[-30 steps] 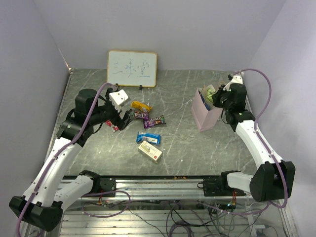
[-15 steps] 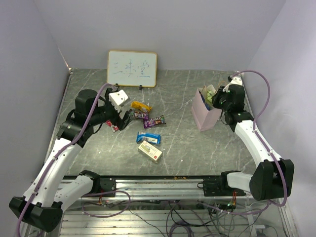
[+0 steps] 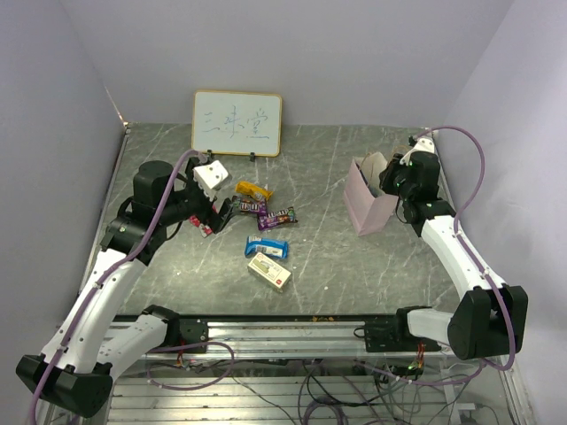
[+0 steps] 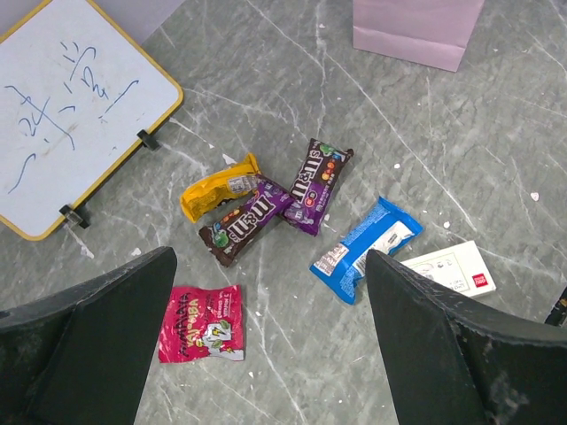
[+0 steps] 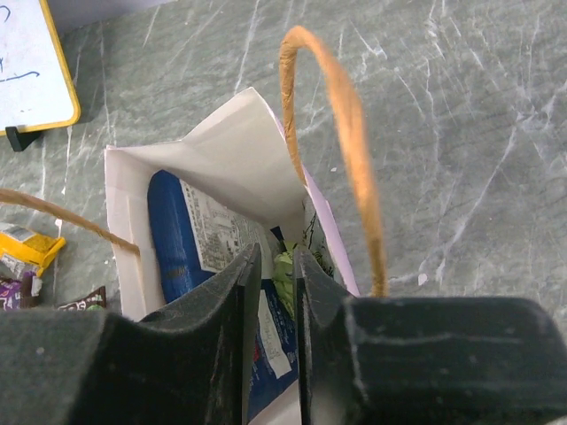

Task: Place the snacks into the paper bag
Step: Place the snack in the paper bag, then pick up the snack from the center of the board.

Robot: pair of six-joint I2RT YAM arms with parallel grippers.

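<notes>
Snacks (image 4: 314, 186) mostly lie outside: six sit left of centre under your left gripper (image 4: 268, 257), which is spread wide and empty. The paper bag (image 3: 365, 208), far right, holds a blue packet (image 5: 173, 230). Your right gripper (image 5: 276, 266) is nearly closed at its mouth, gripping nothing visible.

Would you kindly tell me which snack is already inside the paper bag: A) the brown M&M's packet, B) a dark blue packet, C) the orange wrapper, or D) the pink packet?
B: the right wrist view shows a dark blue packet down inside the open paper bag.
</notes>
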